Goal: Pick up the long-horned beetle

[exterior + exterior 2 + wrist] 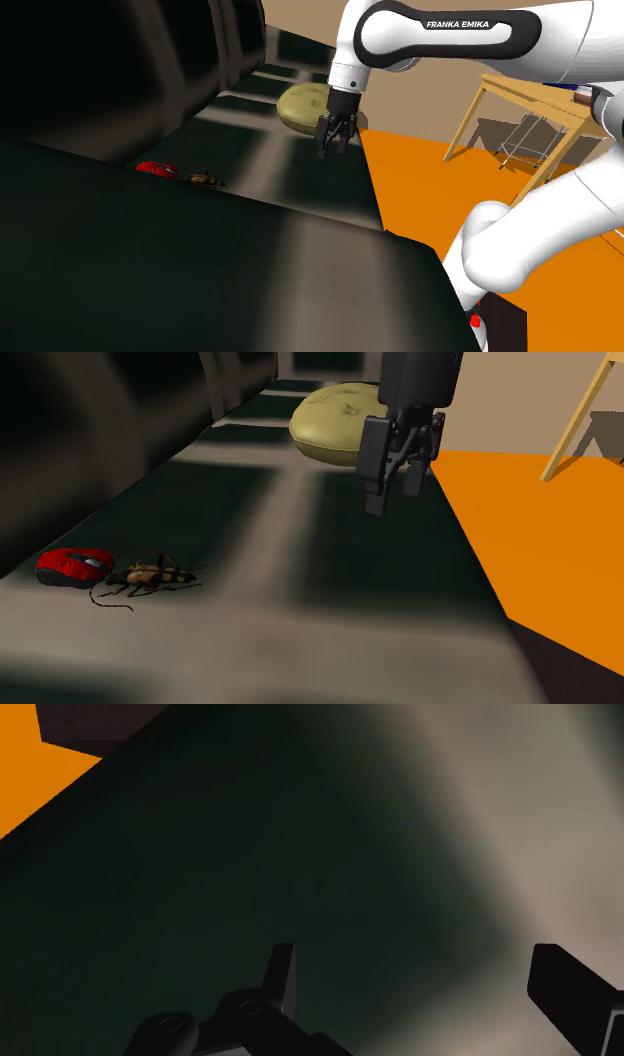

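A tan and black long-horned beetle (150, 577) with thin feelers lies on the dark glossy surface (330, 562), just beside a red computer mouse (73, 566). In the shoulder view the beetle (207, 180) is small, right of the mouse (156, 169). My black gripper (398, 487) hangs in the air well above the surface, far to the second exterior view's right of the beetle. Its fingers (282, 976) stand apart, open, with nothing between them. The gripper (334, 146) hovers in front of an olive cushion.
An olive-green rounded cushion (338, 424) rests at the back of the surface. Dark padded shapes (120, 70) rise along the shoulder view's left. An orange floor (470, 200) lies beyond the surface's edge, with a wooden table (520, 105) farther off.
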You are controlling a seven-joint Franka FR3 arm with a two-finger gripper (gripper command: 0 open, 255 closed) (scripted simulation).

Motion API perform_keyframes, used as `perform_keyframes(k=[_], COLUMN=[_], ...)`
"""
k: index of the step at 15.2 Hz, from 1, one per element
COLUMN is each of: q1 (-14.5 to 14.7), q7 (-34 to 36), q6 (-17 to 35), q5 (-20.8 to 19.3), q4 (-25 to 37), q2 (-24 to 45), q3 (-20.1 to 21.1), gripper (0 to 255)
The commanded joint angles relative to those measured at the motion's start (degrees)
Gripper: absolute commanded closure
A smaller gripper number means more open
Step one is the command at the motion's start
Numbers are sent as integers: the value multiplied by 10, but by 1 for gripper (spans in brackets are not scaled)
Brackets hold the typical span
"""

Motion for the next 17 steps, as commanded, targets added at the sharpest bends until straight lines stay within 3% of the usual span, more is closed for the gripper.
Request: perform_keyframes(k=[1, 10, 17], q1=[9, 44, 78], q7=[4, 26, 50], q6=[9, 21, -5], q5=[5, 8, -11], q4=[34, 204, 382], q2=[42, 224, 377], q3=[11, 54, 82], gripper=[0, 0, 0])
